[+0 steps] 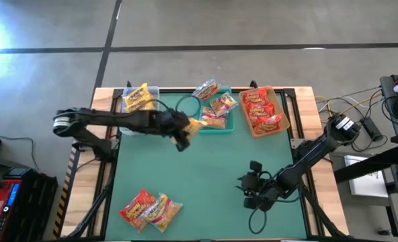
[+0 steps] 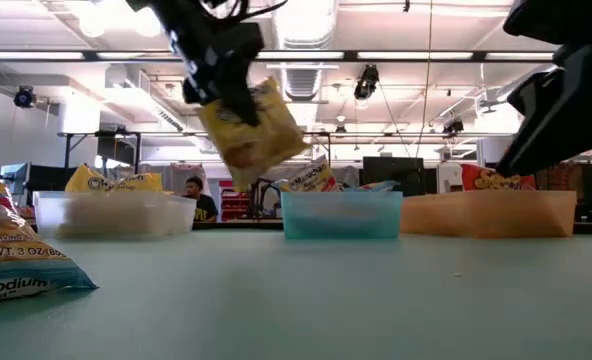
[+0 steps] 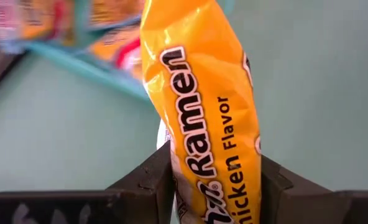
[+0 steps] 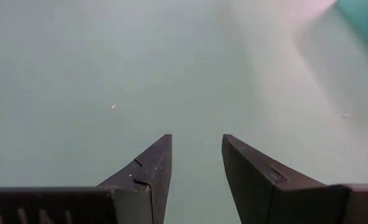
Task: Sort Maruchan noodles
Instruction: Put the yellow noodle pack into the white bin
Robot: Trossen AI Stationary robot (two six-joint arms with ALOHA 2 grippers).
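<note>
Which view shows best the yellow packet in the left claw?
The left wrist view: the yellow chicken-flavor ramen packet fills it, pinched between the fingers. The low view shows it dangling above the table; the high view shows only a sliver; the right wrist view shows nothing of it.

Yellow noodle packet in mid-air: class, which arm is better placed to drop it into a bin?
Left: its claw already grips the yellow packet beside the bins; the right claw is empty.

Open mat (image 1: 212, 168) centrally; bins (image 1: 216, 124) along far edge

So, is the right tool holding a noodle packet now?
No, the right tool is open and empty over the bare green table.
</note>
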